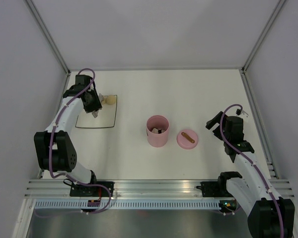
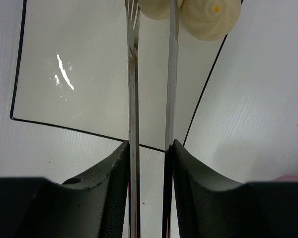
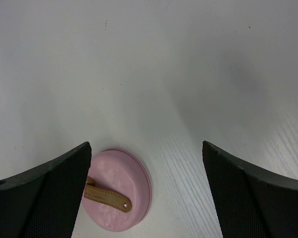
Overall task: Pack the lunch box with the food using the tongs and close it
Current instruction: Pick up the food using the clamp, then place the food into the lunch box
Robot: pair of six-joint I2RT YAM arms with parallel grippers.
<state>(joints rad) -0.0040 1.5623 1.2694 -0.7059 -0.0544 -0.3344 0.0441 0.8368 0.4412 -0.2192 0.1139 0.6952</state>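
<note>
Tongs (image 2: 133, 99) sit clamped between the dark fingers of the left gripper (image 2: 149, 144), both slim silver arms running forward over a clear mat (image 2: 64, 59) edged with a thin black line. Their tips flank one beige ball (image 2: 156, 7) at the top edge of the left wrist view; whether it is pinched cannot be told. A second ball (image 2: 211, 17), marked with a small yellow dot, lies just beside it on the mat's rim. Well apart, near the table's middle, stands the pink lunch box (image 1: 157, 135), uncovered, with dark and white pieces of food (image 1: 157, 130) inside. Its round lid (image 3: 116, 196) with a brown strap handle lies flat just right of it. The right gripper (image 3: 146, 145) hangs to the right of the lid, jaws spread wide, grasping nothing.
</note>
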